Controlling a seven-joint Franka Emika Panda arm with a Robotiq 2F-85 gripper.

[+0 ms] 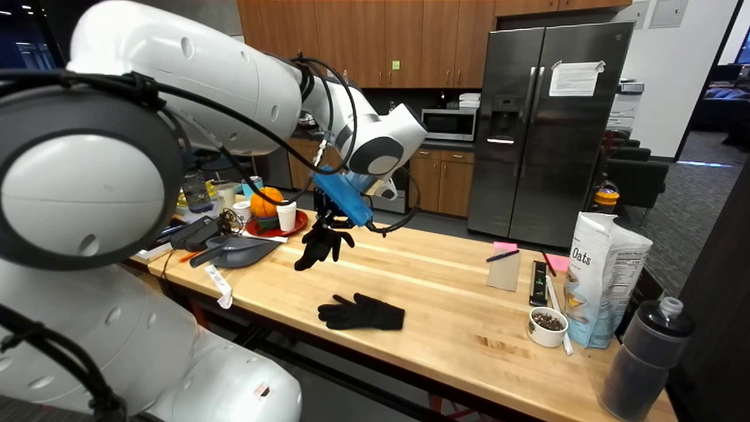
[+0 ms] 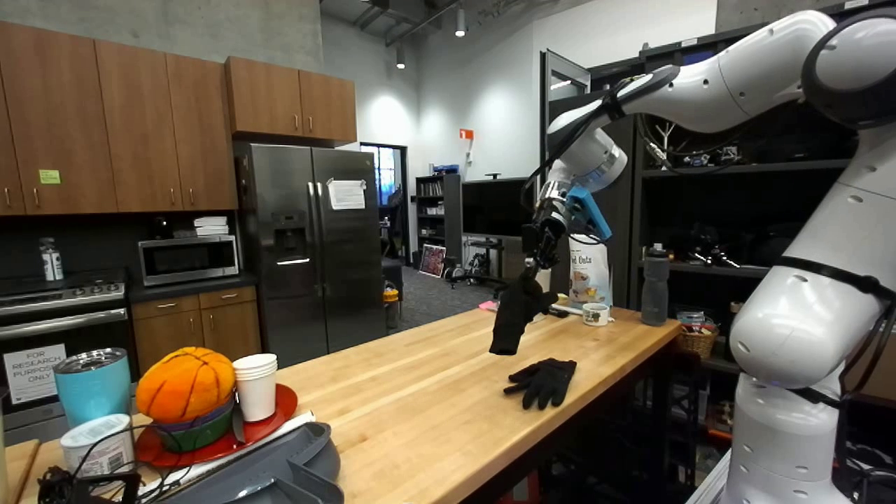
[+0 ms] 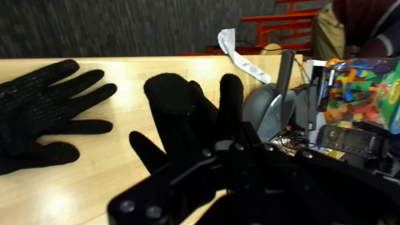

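My gripper [image 1: 326, 224] is shut on a black glove [image 1: 319, 249] and holds it in the air above the wooden table [image 1: 433, 281]. The held glove hangs down below the jaws, also seen in an exterior view [image 2: 514, 318]; in the wrist view its fingers [image 3: 179, 109] spread past the fingertips [image 3: 232, 137]. The black jaws and black fabric blend, so the exact grip spot is hard to see. Another black glove [image 1: 366, 312] lies flat near the table's edge, below the gripper. It shows in an exterior view [image 2: 546, 383] and at the left of the wrist view [image 3: 37, 109].
A grey dustpan [image 1: 249, 253], a paper strip [image 1: 219, 287] and a red plate [image 1: 301, 221] with an orange plush pumpkin [image 2: 189, 385] and white cups [image 2: 255, 386] stand at one end. An oats bag [image 1: 603, 281], a bowl [image 1: 546, 335] and a bottle [image 1: 644, 363] stand at the opposite end.
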